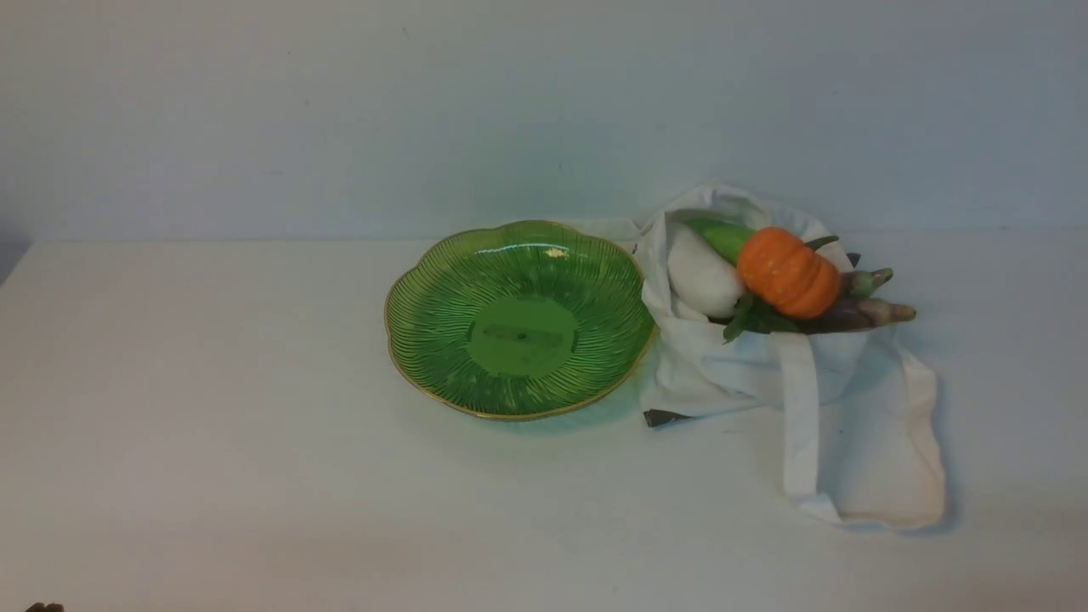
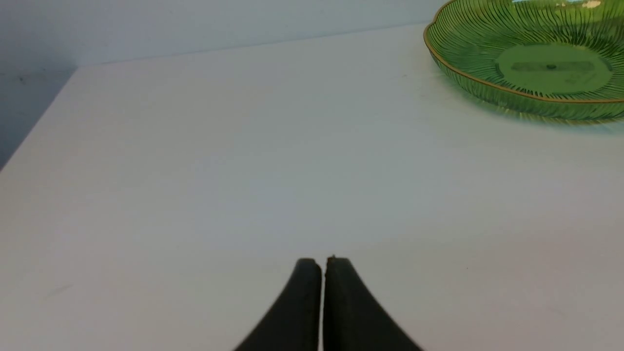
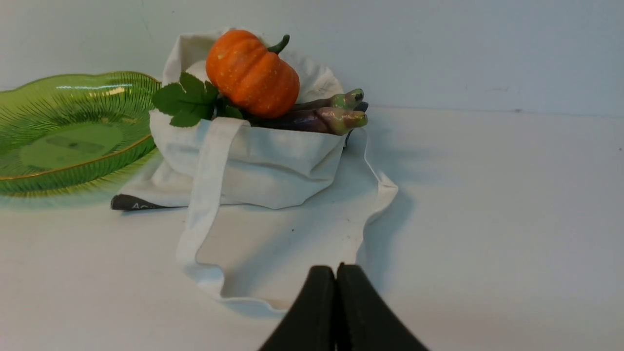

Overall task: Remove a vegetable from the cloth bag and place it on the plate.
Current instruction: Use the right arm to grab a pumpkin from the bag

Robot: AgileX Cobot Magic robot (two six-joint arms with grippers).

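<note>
The orange ribbed pumpkin (image 1: 788, 272) sits on top of the other vegetables in the mouth of the white cloth bag (image 1: 748, 374); it also shows in the right wrist view (image 3: 252, 73). The bag (image 3: 273, 165) lies right of the green glass plate (image 1: 425, 340), with its strap handles trailing toward me. The plate holds nothing and shows in both wrist views (image 2: 453, 44) (image 3: 29, 97). My left gripper (image 2: 323, 265) is shut and empty over bare table, well short of the plate. My right gripper (image 3: 336, 270) is shut and empty, just short of the bag's strap loop. Only the tip of my left gripper shows in the front view.
In the bag beside the pumpkin lie a white oval vegetable (image 1: 701, 274), a green one (image 1: 721, 236), two purple eggplants (image 1: 858, 313) and green leaves (image 1: 752, 319). A wall stands behind the white table. The table's left edge (image 2: 29, 131) shows in the left wrist view.
</note>
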